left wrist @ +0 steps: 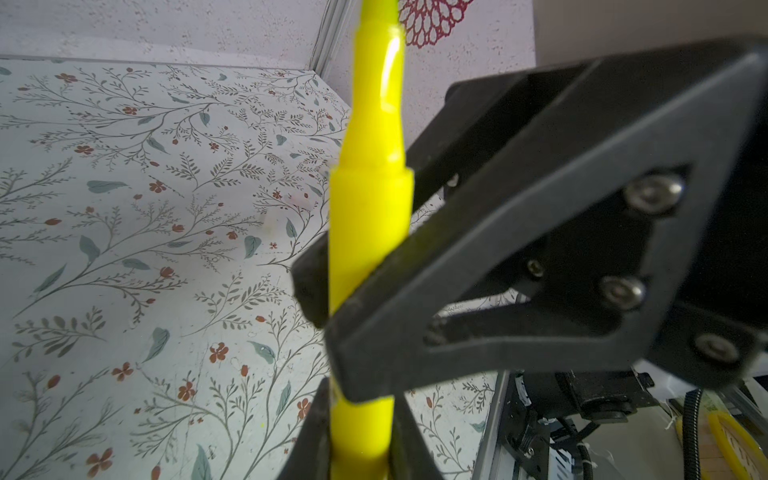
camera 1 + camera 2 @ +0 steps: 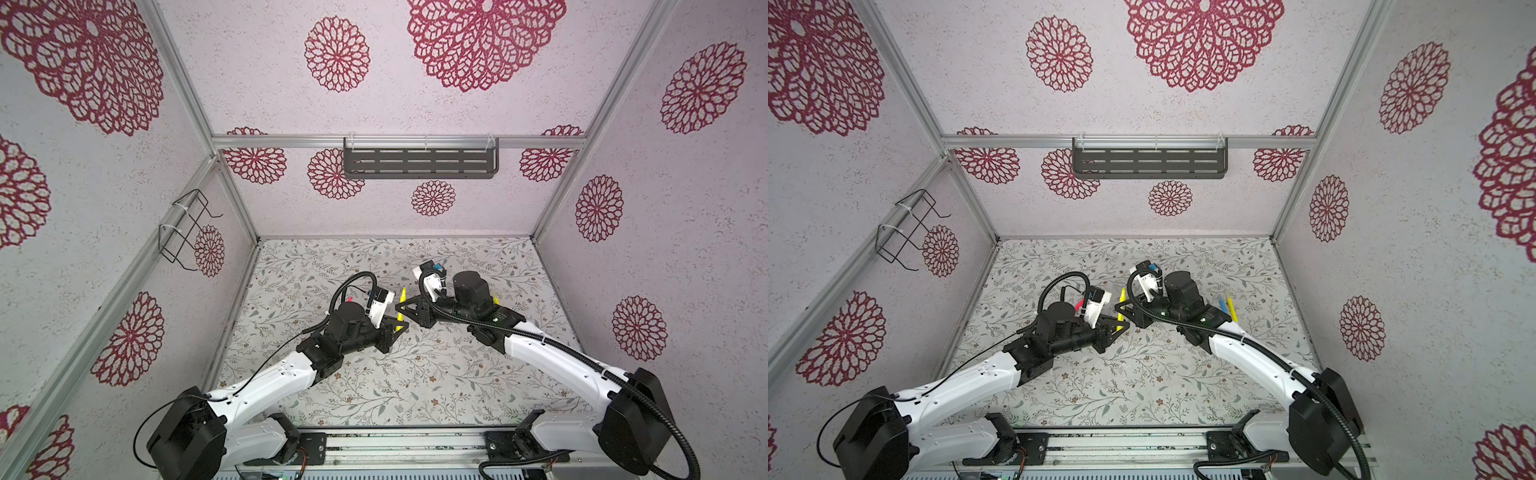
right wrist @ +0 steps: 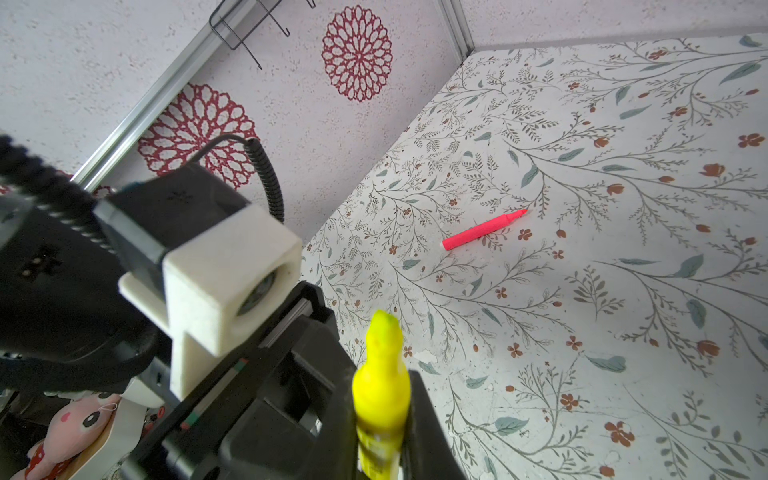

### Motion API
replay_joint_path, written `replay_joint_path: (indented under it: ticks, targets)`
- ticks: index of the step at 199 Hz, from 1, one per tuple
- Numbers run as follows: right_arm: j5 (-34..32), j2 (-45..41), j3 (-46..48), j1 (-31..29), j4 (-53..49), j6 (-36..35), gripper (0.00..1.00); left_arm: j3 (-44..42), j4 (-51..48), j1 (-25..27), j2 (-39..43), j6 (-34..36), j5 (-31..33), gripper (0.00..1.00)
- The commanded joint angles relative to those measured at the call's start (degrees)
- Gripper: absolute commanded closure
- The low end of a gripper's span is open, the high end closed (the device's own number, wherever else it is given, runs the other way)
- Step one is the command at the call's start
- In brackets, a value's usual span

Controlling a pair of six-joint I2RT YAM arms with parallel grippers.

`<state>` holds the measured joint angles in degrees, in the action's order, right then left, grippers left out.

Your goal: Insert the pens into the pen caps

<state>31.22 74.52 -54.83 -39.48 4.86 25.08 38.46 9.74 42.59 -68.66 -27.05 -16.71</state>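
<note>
One bright yellow pen [image 2: 402, 301] stands tilted above the middle of the mat, held by both grippers. My left gripper [image 1: 360, 440] is shut on its lower barrel. My right gripper [image 3: 381, 436] is shut on the same pen higher up, and the tapered tip [image 3: 382, 332] sticks out past its jaws. In both top views the two grippers meet at the pen, left [image 2: 400, 326] and right [image 2: 399, 308]. A red-pink pen [image 3: 484, 229] lies on the mat behind the left arm. A blue pen [image 2: 1222, 306] and a second yellow pen [image 2: 1230, 308] lie beside the right arm. The pen caps are too faint against the mat to make out.
A black slotted shelf [image 2: 419, 160] hangs on the back wall and a wire rack [image 2: 187, 228] on the left wall. The floral mat [image 2: 395, 386] is walled on three sides, with the metal rail [image 2: 395, 446] of the arm bases along the front.
</note>
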Motion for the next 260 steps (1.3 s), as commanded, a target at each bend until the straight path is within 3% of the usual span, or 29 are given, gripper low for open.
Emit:
replay_joint_path:
  ticks: [1, 15, 30, 106, 161, 206, 233, 260]
  targets:
    - [-1.5, -2.3, -1.3, -0.2, 1.2, -1.1, 0.71, 0.0, -1.2, -0.6, 0.7, -0.2, 3.3, 1.00]
    - [-1.8, -2.6, -1.4, -0.2, 0.8, -1.1, 0.60, 0.4, -3.6, -1.1, 0.5, -0.5, 6.1, 1.00]
    - [-3.1, -3.2, -1.6, -0.1, -0.4, -1.8, 0.55, 0.1, -4.7, -1.9, 0.4, -1.5, 8.2, 1.00]
    - [-19.3, -4.5, -6.2, 1.6, -14.5, -3.1, 0.50, -3.0, -7.4, -5.2, 4.3, -3.8, 14.4, 1.00]
    - [-30.3, 3.1, -11.0, 9.4, -26.6, 7.9, 0.50, -2.6, -10.1, -5.3, 4.3, -3.6, 16.2, 1.00]
    - [-48.7, 11.9, -20.6, 10.6, -41.7, 19.2, 0.50, -3.2, -10.8, -5.3, 5.0, -3.8, 16.5, 1.00]
    - [-52.3, 19.8, -28.8, 10.6, -49.9, 22.4, 0.51, -3.4, -10.7, -5.3, 5.2, -3.8, 16.4, 1.00]
    - [-50.7, 26.9, -34.8, 11.0, -53.5, 24.9, 0.53, -3.6, -10.7, -5.2, 5.8, -4.1, 16.4, 1.00]
